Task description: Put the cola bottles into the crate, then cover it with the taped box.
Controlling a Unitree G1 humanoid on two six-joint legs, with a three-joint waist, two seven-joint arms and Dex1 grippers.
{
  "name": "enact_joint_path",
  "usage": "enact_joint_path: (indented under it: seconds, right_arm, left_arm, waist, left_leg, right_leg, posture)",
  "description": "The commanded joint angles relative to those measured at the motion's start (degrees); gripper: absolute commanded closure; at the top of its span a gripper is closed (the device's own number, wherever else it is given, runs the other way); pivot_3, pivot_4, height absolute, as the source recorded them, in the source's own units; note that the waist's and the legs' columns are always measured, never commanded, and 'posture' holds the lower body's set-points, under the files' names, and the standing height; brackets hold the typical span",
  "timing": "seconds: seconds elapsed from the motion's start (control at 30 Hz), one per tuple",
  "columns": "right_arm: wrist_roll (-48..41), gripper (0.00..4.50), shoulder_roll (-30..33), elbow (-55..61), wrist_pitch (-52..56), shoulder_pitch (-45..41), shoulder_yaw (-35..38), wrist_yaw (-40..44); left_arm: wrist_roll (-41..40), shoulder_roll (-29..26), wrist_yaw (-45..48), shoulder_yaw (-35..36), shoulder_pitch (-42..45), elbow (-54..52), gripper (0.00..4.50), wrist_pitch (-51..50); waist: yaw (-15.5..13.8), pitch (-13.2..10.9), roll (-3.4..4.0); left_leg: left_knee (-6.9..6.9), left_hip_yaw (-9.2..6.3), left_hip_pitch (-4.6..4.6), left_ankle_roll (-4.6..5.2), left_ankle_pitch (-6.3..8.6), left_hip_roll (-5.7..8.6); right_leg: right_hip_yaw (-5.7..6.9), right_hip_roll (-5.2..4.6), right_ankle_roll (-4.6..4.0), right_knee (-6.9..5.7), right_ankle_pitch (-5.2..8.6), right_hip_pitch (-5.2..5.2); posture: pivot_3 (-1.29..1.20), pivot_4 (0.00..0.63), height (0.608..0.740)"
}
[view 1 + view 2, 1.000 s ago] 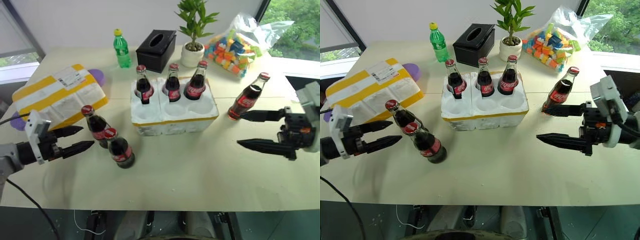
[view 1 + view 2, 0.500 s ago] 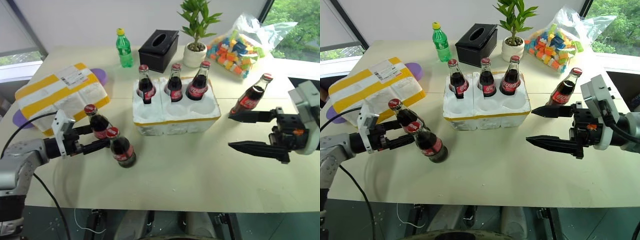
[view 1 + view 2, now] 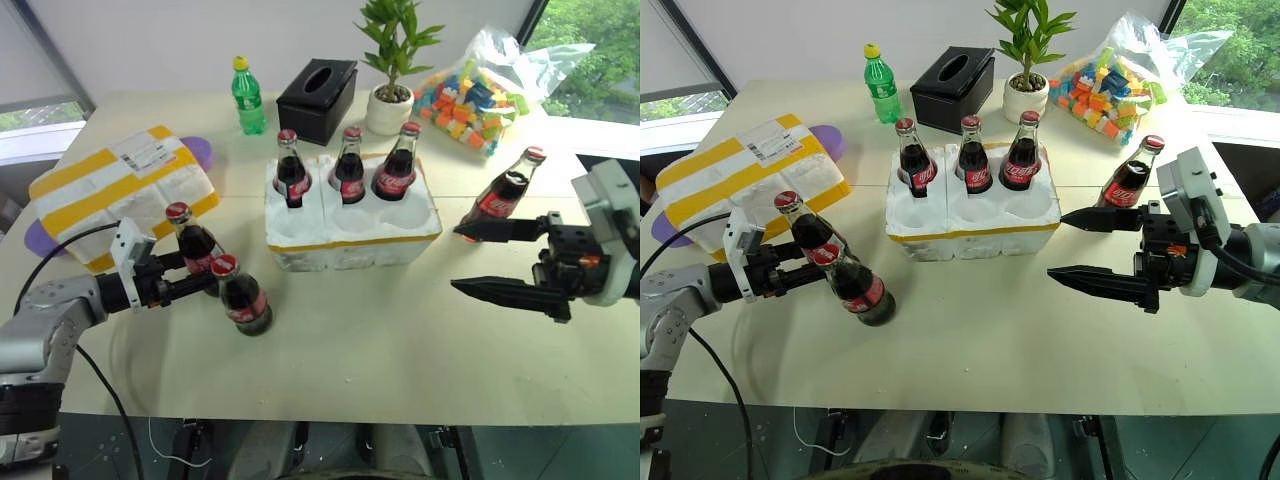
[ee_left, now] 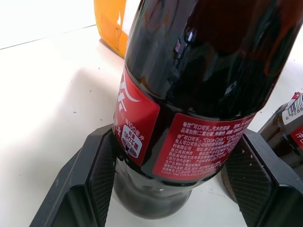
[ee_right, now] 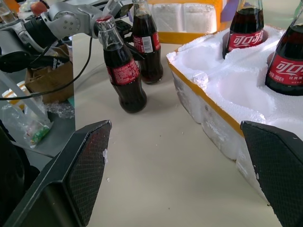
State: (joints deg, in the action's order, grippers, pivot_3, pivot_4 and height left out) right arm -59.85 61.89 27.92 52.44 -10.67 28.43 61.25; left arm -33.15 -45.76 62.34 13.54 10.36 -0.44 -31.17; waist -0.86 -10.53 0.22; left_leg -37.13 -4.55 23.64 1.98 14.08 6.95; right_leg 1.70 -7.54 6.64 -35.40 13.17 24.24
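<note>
Since a second ago the left hand (image 3: 190, 278) has reached in and now brackets a cola bottle (image 3: 197, 247) at the crate's (image 3: 350, 243) nine o'clock, fingers closed on it, now gripping. Three wells filled; right hand (image 3: 478, 258) stays spread wide near the three o'clock bottle (image 3: 500, 194).

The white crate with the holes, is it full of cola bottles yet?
Half full: the crate holds three cola bottles in its back wells; the front wells are empty.

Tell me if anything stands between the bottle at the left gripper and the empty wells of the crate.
The other loose cola bottle stands beside the bottle at the left gripper; bare table lies toward the crate, whose front wells are empty.
</note>
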Motion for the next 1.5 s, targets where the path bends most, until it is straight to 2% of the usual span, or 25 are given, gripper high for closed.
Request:
enact_joint_path:
  seconds: [0.03,0.2,0.4,0.57,0.7,0.8,1.0,1.13,1.3,1.5]
  right_arm:
    - [-0.3,0.0,0.1,0.3,-1.2,-0.2,0.4,0.0]
    - [0.0,0.0,-0.1,0.2,-1.5,0.2,0.3,-0.4]
    - [-1.4,0.0,0.6,2.0,-0.9,2.2,3.4,-0.4]
    - [-3.0,0.0,1.2,3.6,0.0,3.1,5.9,-0.9]
    - [-7.1,0.0,1.5,5.0,1.1,2.6,8.2,-2.8]
    - [-11.0,0.0,1.5,5.6,2.0,1.3,8.8,-5.6]
    - [-13.2,0.0,1.3,7.8,2.3,2.7,9.5,-9.1]
    - [-14.4,0.0,1.2,8.9,2.3,4.4,10.9,-11.2]
    - [-15.2,0.0,1.4,9.1,2.0,5.8,12.3,-12.5]
    - [-15.4,0.0,1.1,9.2,1.4,6.5,12.4,-13.4]
  left_arm:
    - [-2.5,-3.1,3.8,0.8,4.6,-0.5,1.75,-1.7]
    - [-2.4,-6.7,10.0,-1.4,10.9,1.8,1.75,-3.7]
    - [-1.4,-9.4,21.9,-8.7,29.9,10.8,1.75,-7.4]
    - [1.8,-7.9,29.3,-15.0,43.2,19.7,1.75,-6.5]
    - [1.1,-5.1,30.2,-19.6,52.7,27.3,1.75,-4.8]
    - [2.6,-0.9,30.2,-22.0,58.2,34.6,1.75,-1.0]
    - [6.3,8.7,30.1,-20.7,64.5,47.0,1.75,6.2]
    - [8.1,14.1,29.5,-19.4,65.2,50.2,1.75,10.6]
    - [9.1,15.9,30.2,-19.4,66.2,51.2,1.75,10.9]
    - [9.2,13.3,30.2,-21.6,65.3,50.4,1.75,12.0]
  waist:
    - [0.0,0.0,-0.06]
    - [0.0,-0.1,-0.11]
    - [-0.1,-0.1,-0.2]
    - [0.3,-0.2,-0.28]
    - [0.1,-0.2,-0.41]
    - [0.1,-0.3,-0.52]
    - [0.0,-0.4,-0.64]
    - [0.0,-0.5,-0.76]
    - [0.2,-0.5,-0.78]
    - [0.2,-0.5,-0.78]
  left_leg:
    - [-0.01,0.0,0.01,0.0,0.0,0.0]
    - [-0.1,-0.02,0.27,0.03,-0.02,0.0]
    - [-0.19,-0.11,0.5,0.04,-0.06,0.04]
    - [-0.31,-0.1,0.56,0.08,-0.06,0.08]
    - [-0.32,-0.13,0.57,0.08,-0.08,0.07]
    - [-0.39,-0.16,0.59,0.08,-0.08,0.07]
    - [-0.83,-0.19,0.82,0.2,-0.01,0.11]
    - [-0.92,-0.18,0.88,0.26,0.02,0.13]
    - [-0.93,-0.17,0.88,0.25,0.02,0.13]
    - [-0.97,-0.16,0.85,0.25,0.02,0.13]
  right_leg:
    - [0.0,0.0,0.0,0.0,0.0,0.01]
    - [0.03,0.01,0.04,-0.01,-0.02,0.19]
    - [0.11,0.04,0.24,-0.09,-0.16,0.37]
    - [0.12,0.02,0.35,-0.07,-0.22,0.34]
    - [0.12,0.03,0.35,-0.12,-0.23,0.35]
    - [0.13,0.03,0.35,-0.15,-0.23,0.34]
    - [0.17,0.02,0.49,-0.15,-0.3,0.33]
    - [0.17,0.0,0.55,-0.15,-0.34,0.33]
    - [0.17,-0.01,0.56,-0.16,-0.35,0.35]
    - [0.16,-0.01,0.56,-0.34,-0.35,0.37]
  posture:
    - [0.0,0.15,0.732]
    - [0.0,0.15,0.732]
    - [0.0,0.15,0.732]
    - [0.0,0.15,0.732]
    - [0.0,0.15,0.732]
    - [0.0,0.15,0.732]
    - [0.0,0.15,0.732]
    - [0.0,0.15,0.732]
    - [0.0,0.15,0.732]
    - [0.0,0.15,0.732]
